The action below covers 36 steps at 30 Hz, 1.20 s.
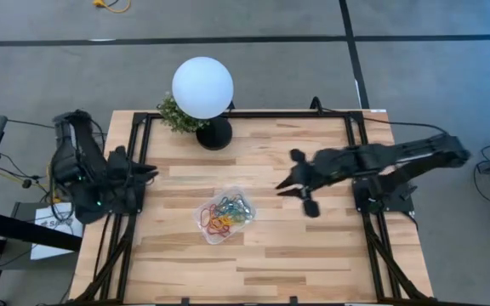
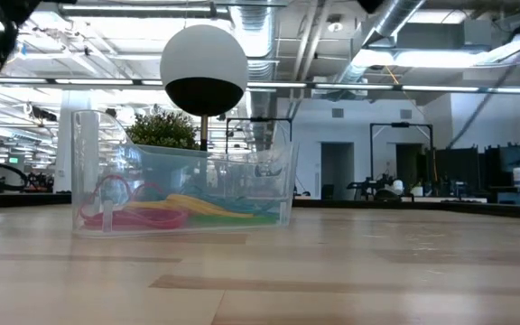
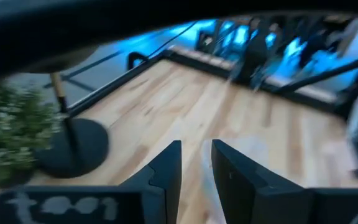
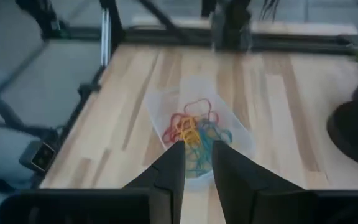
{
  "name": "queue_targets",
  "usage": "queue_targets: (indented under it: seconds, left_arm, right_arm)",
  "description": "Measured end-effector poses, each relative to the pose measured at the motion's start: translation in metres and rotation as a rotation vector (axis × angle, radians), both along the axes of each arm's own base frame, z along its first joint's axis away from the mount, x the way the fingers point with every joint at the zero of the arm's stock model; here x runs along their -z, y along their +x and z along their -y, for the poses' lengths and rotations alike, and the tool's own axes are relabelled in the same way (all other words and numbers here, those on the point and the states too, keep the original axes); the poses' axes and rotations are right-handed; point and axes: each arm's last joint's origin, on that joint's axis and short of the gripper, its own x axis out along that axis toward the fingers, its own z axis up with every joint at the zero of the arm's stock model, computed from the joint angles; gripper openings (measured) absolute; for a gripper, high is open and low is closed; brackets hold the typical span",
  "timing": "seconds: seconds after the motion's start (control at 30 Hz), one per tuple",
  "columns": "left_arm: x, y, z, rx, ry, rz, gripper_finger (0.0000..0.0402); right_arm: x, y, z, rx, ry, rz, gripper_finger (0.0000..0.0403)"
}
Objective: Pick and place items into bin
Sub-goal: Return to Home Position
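Observation:
The clear plastic bin (image 1: 213, 238) stands on the wooden table a little left of its middle. It holds several red, yellow, green and blue loops (image 1: 228, 212), which also show in the low view (image 2: 179, 209) and the right wrist view (image 4: 194, 130). My right gripper (image 1: 282, 187) hovers to the right of the bin, pointing at it. Its fingers (image 4: 197, 152) stand a narrow gap apart with nothing between them. My left gripper (image 1: 150, 174) waits at the table's left edge, its fingers (image 3: 196, 155) also a narrow gap apart and empty.
A white globe lamp (image 1: 202, 87) on a black round base (image 1: 214, 134) stands at the far middle of the table, with a small green plant (image 1: 175, 115) beside it. A black frame (image 1: 139, 161) runs along the table's left, right and far edges.

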Motion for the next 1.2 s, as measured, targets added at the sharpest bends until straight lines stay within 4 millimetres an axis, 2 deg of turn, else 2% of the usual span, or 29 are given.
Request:
queue_targets:
  seconds: [0.07, 0.17, 0.27, 0.37, 0.47, 0.57, 0.7, 0.8, 1.0, 1.2]
  left_arm:
    - [0.006, -0.006, -0.005, 0.030, -0.037, 0.066, 0.0077]
    - [0.027, -0.007, -0.002, 0.059, -0.036, 0.166, 0.0077]
    - [0.049, -0.003, 0.011, 0.070, -0.009, 0.226, 0.0077]
    - [0.061, 0.003, 0.025, 0.101, -0.005, 0.231, 0.0077]
    - [0.059, 0.006, 0.033, 0.176, 0.018, 0.204, 0.0077]
    - [0.047, 0.009, 0.038, 0.285, 0.075, 0.174, 0.0077]
    - [0.026, 0.011, 0.035, 0.479, 0.124, 0.214, 0.0077]
    - [0.021, 0.016, 0.030, 0.558, 0.174, 0.253, 0.0077]
    - [0.040, 0.027, 0.017, 0.616, 0.180, 0.285, 0.0077]
    - [0.063, 0.038, 0.006, 0.663, 0.186, 0.381, 0.0077]
  right_arm:
    - [0.010, -0.023, 0.007, 0.011, 0.043, 0.073, 0.0075]
    - [0.035, -0.045, 0.010, 0.036, 0.137, 0.197, 0.0075]
    - [0.062, -0.058, 0.009, 0.026, 0.197, 0.319, 0.0075]
    - [0.082, -0.067, 0.011, 0.050, 0.254, 0.410, 0.0075]
    - [0.097, -0.073, 0.015, 0.141, 0.271, 0.434, 0.0075]
    - [0.107, -0.077, 0.018, 0.230, 0.269, 0.420, 0.0075]
    - [0.108, -0.078, 0.018, 0.251, 0.301, 0.411, 0.0075]
    - [0.106, -0.079, 0.019, 0.242, 0.285, 0.421, 0.0075]
    - [0.090, -0.099, 0.023, 0.201, 0.214, 0.523, 0.0075]
    - [0.094, -0.116, 0.031, 0.304, 0.206, 0.452, 0.0075]
